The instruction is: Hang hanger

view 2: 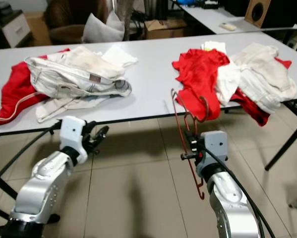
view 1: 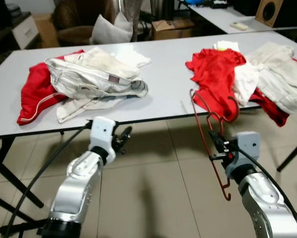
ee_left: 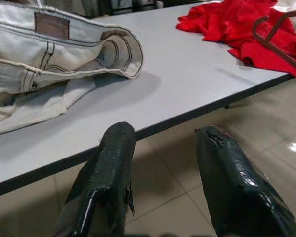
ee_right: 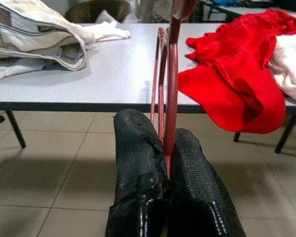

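I've got the right gripper (view 1: 218,142) clamped on the red wire hanger (view 1: 207,133), held upright just off the near desk (view 1: 168,79) edge. Light, thin, prob slippery & springy, so grip the stiffer neck. Left gripper (view 1: 124,135) empty, jaws apart. Red shirt (view 1: 215,74) beyond.

You have bare bench (view 1: 168,84) between the white jeans pile (view 1: 96,79) and the red shirt (view 1: 215,74), right to its near edge. The shirt overhangs that edge, clear of your red hanger (view 1: 207,134).
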You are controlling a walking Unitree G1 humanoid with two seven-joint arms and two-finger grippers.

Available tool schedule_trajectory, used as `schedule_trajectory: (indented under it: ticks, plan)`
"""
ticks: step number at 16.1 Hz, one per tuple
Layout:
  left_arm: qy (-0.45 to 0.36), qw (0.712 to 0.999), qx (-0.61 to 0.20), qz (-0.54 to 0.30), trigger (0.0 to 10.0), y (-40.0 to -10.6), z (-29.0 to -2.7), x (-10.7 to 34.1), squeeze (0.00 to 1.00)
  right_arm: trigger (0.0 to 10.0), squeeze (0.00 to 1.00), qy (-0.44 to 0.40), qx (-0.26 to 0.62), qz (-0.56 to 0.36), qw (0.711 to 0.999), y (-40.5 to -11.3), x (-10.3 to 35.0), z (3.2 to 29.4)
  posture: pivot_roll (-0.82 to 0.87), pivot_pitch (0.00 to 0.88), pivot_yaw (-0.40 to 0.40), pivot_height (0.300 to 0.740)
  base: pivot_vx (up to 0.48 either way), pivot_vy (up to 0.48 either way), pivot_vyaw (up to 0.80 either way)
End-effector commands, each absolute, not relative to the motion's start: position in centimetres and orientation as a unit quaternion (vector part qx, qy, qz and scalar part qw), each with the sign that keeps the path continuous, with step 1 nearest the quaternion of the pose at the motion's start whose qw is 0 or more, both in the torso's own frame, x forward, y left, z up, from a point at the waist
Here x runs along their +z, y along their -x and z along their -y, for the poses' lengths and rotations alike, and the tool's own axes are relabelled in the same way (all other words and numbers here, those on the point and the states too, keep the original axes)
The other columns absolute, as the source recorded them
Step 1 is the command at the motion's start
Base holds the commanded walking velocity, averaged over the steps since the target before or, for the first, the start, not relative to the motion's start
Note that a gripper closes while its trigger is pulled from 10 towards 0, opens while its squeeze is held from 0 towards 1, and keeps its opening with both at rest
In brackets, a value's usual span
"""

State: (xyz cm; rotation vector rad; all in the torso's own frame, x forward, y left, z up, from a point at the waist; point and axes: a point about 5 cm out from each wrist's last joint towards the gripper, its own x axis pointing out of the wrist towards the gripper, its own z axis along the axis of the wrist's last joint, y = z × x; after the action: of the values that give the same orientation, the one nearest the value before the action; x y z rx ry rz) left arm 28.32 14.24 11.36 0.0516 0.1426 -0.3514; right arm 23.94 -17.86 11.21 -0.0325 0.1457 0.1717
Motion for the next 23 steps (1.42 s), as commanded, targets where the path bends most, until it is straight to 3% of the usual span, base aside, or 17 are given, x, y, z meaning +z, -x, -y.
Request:
schedule_trajectory:
  ticks: [1, 5, 10, 23]
  plan:
    - [-0.029, 0.982, -0.178, -0.064, 10.0, -28.4, -14.0, 11.6, 0.00, 10.0, 0.00, 0.021, 0.090, -0.064, 0.994, -24.1, 11.8, 17.9, -0.16, 0.000, 0.055, 0.719, 0.000, -0.251, 0.00]
    - [-0.019, 0.982, -0.182, -0.051, 10.0, -28.4, -13.6, 12.0, 0.00, 10.0, 0.00, 0.084, 0.118, -0.084, 0.986, -24.1, 11.1, 17.5, -0.16, 0.000, 0.052, 0.719, 0.000, -0.063, 0.00]
    - [-0.030, 0.981, -0.186, -0.038, 10.0, -28.9, -13.5, 12.5, 0.00, 10.0, 0.00, 0.039, 0.107, -0.062, 0.992, -24.6, 11.7, 17.4, -0.16, 0.000, 0.049, 0.719, 0.000, 0.000, 0.00]
    - [-0.021, 0.976, -0.214, -0.033, 10.0, -28.8, -12.9, 12.4, 0.00, 10.0, 0.00, 0.001, 0.083, -0.065, 0.994, -24.3, 11.7, 18.0, -0.17, 0.000, 0.052, 0.719, 0.310, 0.000, -0.78]
